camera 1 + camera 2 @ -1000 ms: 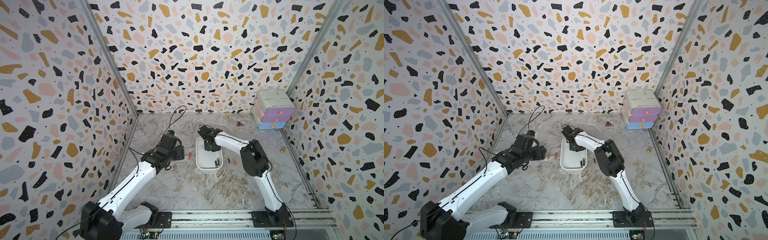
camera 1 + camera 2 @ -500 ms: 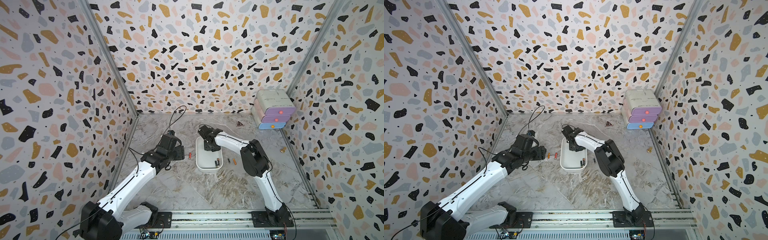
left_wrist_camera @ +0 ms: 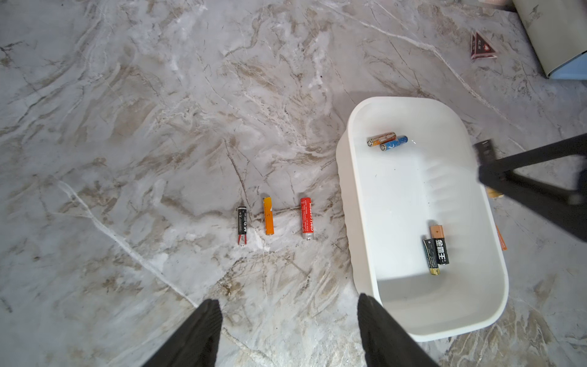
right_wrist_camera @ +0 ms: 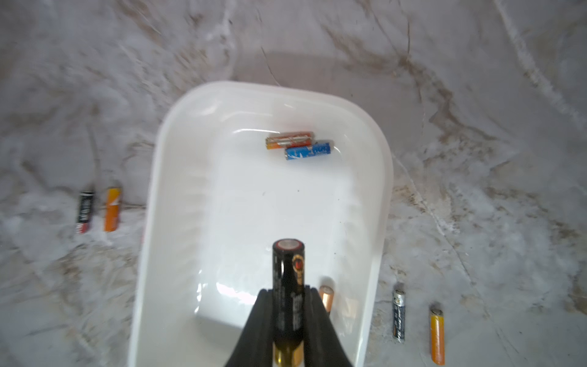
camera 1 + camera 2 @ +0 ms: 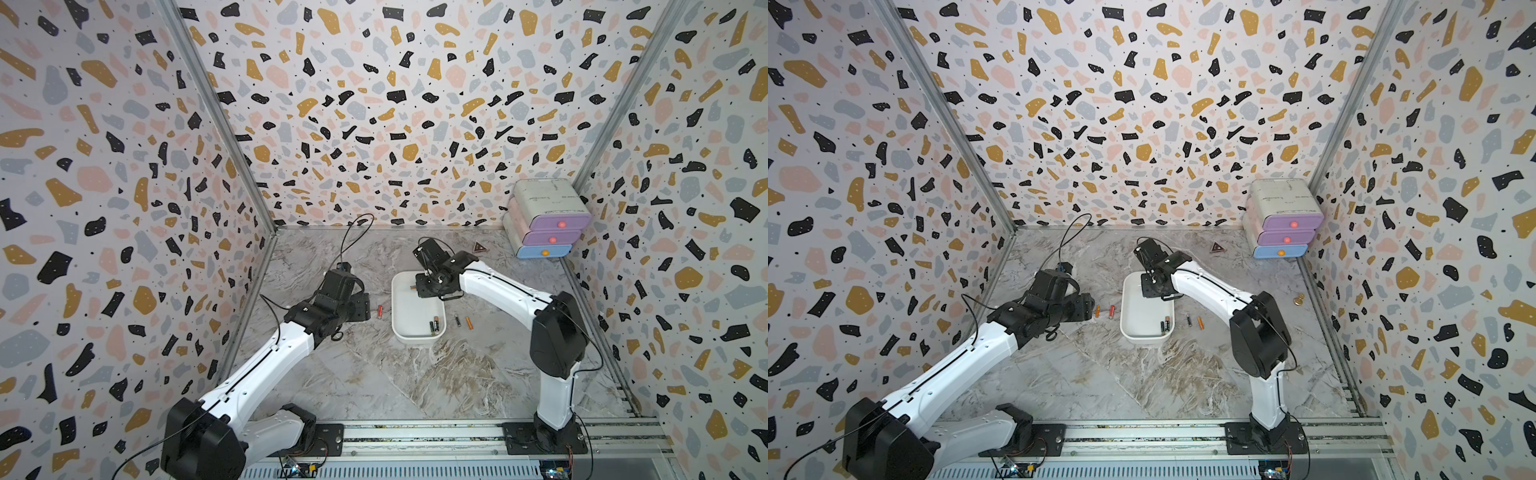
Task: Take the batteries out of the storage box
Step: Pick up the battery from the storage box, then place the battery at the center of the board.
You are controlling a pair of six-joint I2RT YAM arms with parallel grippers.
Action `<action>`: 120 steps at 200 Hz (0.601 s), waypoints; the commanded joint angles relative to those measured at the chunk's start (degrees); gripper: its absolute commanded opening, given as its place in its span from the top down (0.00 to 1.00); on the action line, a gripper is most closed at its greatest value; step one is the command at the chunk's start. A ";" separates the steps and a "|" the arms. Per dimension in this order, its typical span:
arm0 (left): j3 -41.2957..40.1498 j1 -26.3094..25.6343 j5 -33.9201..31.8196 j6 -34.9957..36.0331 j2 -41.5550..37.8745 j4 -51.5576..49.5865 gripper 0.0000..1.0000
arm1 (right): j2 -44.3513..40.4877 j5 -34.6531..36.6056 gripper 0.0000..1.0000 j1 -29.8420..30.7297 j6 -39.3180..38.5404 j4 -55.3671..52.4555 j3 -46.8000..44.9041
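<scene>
My right fingers (image 4: 262,306) have just come together on a black-and-gold battery (image 4: 287,276). A second ago they stood wider; now they clamp it round its middle, with its flat end poking out past the tips. It hangs over the inside of the storage box (image 4: 247,209). I judge it clear of the floor, though the blur keeps me from being sure. So this one is caught but not yet out.

Well ahead of those fingertips, an orange-and-silver battery (image 4: 290,139) and a blue battery (image 4: 308,150) lie touching in the box. Just beside one finger a copper-topped battery (image 4: 327,297) lies on the box floor. The left wrist view shows a gold-ended black battery (image 3: 430,255) snug against it. That leaves four to fetch after this.

My left fingers (image 3: 376,330) stand apart with nothing between them, over the bare counter (image 3: 127,159). Ahead of their tips a black battery (image 3: 242,225), an orange battery (image 3: 268,216) and a red battery (image 3: 306,218) lie in a row, already out. Past the box wall beside the right fingers, a slim black battery (image 4: 398,314) and a second orange battery (image 4: 436,336) lie near each other on the counter.

Next I should carry the held one over the rim and set it by those two.
</scene>
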 commanded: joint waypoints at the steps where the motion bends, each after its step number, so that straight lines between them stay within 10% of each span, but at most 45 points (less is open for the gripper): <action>1: 2.14 -0.37 3.93 3.14 -0.43 1.90 0.28 | -8.18 -2.54 1.00 -0.97 -2.13 -2.13 -3.13; 50: 0.88 -3.75 13.25 10.79 -8.62 7.73 0.29 | -19.82 -6.11 1.00 -12.52 -10.11 3.76 -22.60; 120: 0.15 -4.97 17.38 11.73 -5.83 8.65 0.25 | -12.28 -1.80 1.00 -16.35 -18.23 2.28 -28.76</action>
